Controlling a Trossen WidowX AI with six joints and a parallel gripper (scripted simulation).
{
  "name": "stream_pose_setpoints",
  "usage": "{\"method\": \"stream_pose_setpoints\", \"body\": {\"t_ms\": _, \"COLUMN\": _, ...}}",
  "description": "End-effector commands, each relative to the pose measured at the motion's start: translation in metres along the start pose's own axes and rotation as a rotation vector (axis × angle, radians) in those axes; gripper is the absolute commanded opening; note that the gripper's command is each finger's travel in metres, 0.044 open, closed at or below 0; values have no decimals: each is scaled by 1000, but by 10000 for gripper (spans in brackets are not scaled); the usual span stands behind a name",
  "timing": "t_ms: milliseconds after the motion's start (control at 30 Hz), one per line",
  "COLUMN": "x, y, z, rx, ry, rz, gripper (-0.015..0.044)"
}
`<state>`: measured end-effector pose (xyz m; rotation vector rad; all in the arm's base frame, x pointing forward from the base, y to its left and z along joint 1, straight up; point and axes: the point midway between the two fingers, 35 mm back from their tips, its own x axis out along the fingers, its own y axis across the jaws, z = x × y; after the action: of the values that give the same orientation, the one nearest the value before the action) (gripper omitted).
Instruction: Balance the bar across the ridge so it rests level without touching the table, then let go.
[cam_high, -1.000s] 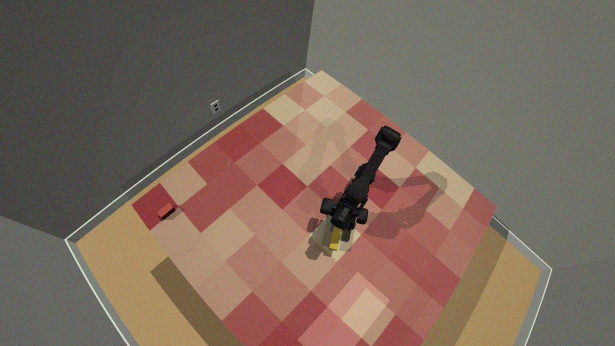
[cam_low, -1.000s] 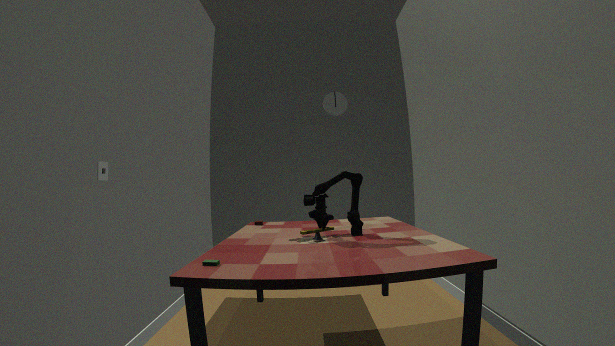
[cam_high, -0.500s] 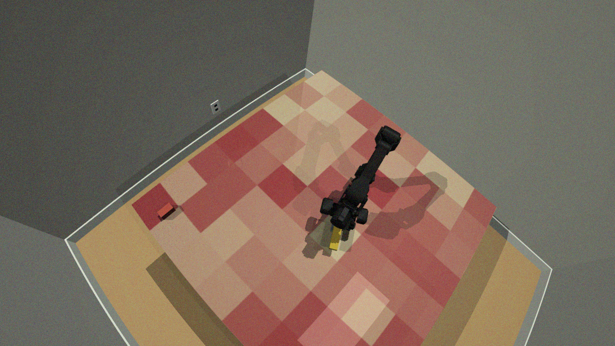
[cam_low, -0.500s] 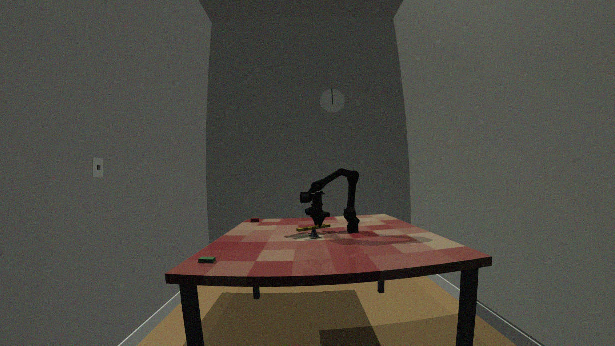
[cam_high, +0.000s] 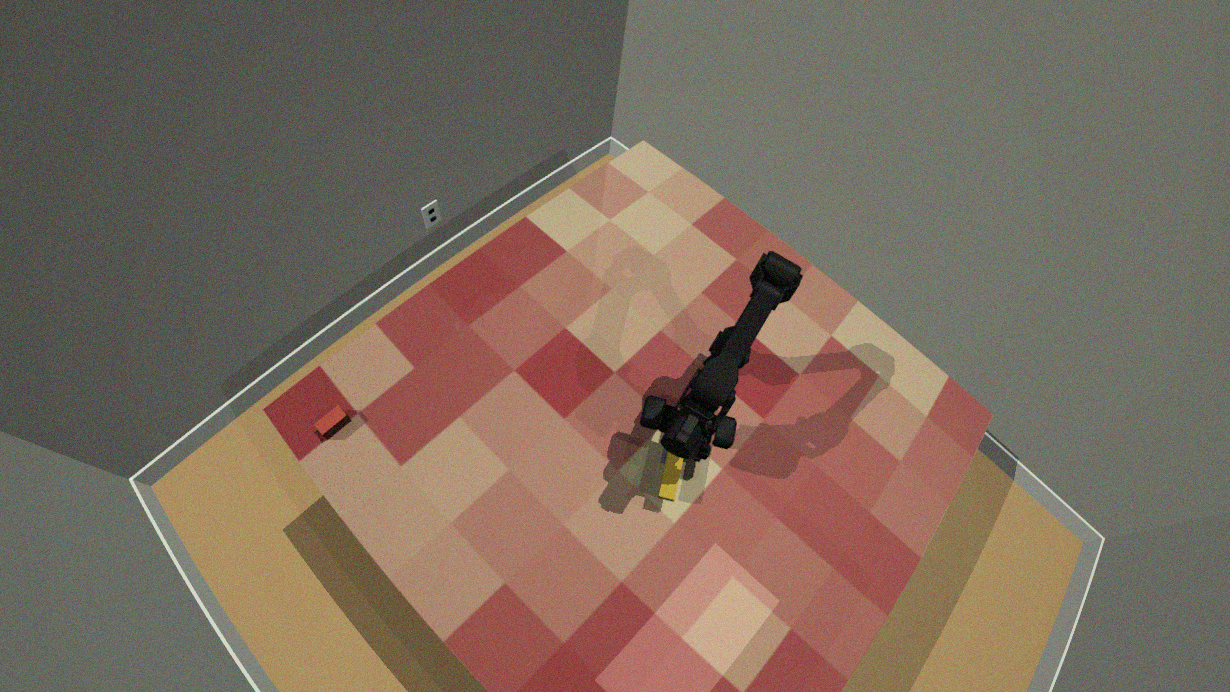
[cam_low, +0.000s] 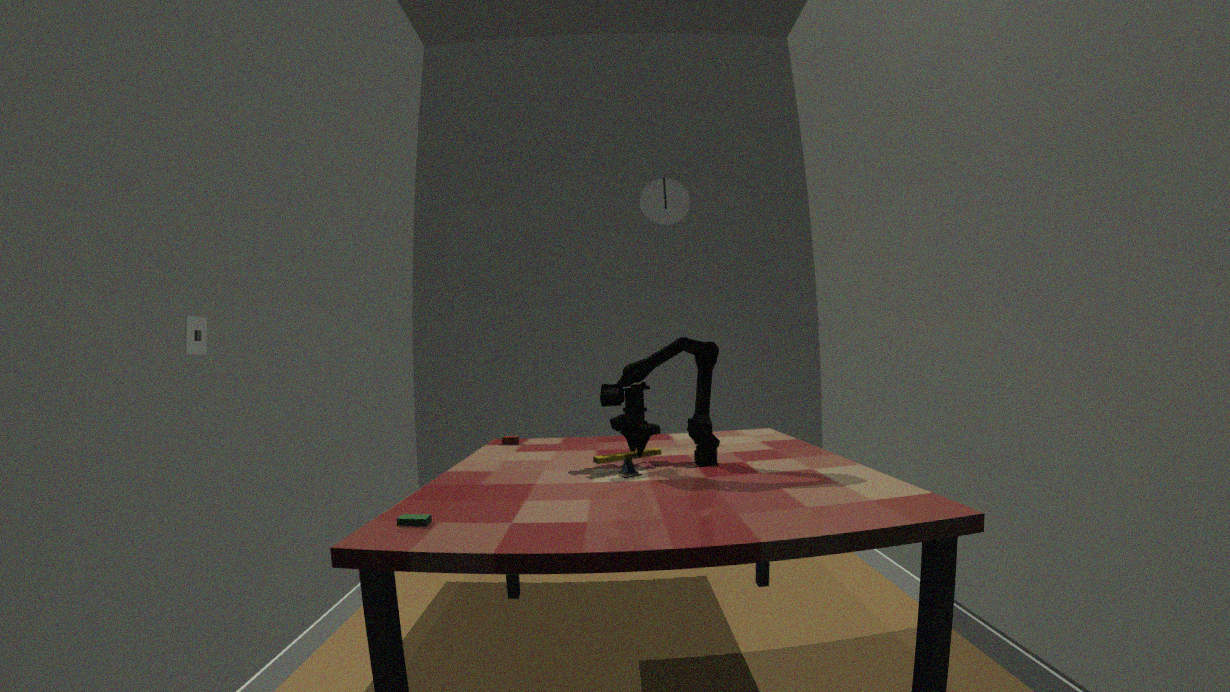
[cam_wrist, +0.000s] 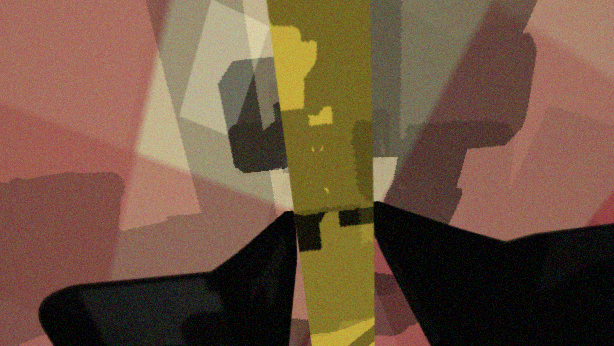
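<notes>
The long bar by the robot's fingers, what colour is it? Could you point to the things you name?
Yellow (cam_high: 669, 490) (cam_low: 608, 457) (cam_wrist: 327, 165), best seen in the wrist view.

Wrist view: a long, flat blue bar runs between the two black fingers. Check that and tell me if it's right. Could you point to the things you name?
Wrong colour: the wrist view shows that the long, flat bar (cam_high: 669, 488) (cam_low: 610, 457) (cam_wrist: 330, 165) is yellow, not blue. It does run between the two black fingers (cam_low: 636, 442).
</notes>
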<state>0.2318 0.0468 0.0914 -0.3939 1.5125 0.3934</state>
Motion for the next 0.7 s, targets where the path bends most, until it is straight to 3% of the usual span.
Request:
{"method": "stream_pose_setpoints", "body": {"t_ms": 0, "x": 0, "y": 0, "z": 0, "rx": 0, "ry": 0, "rz": 0, "gripper": 173}}
{"method": "stream_pose_setpoints", "body": {"t_ms": 467, "x": 0, "y": 0, "z": 0, "rx": 0, "ry": 0, "rz": 0, "gripper": 185}}
{"method": "stream_pose_setpoints", "body": {"t_ms": 667, "x": 0, "y": 0, "z": 0, "rx": 0, "ry": 0, "rz": 0, "gripper": 342}}
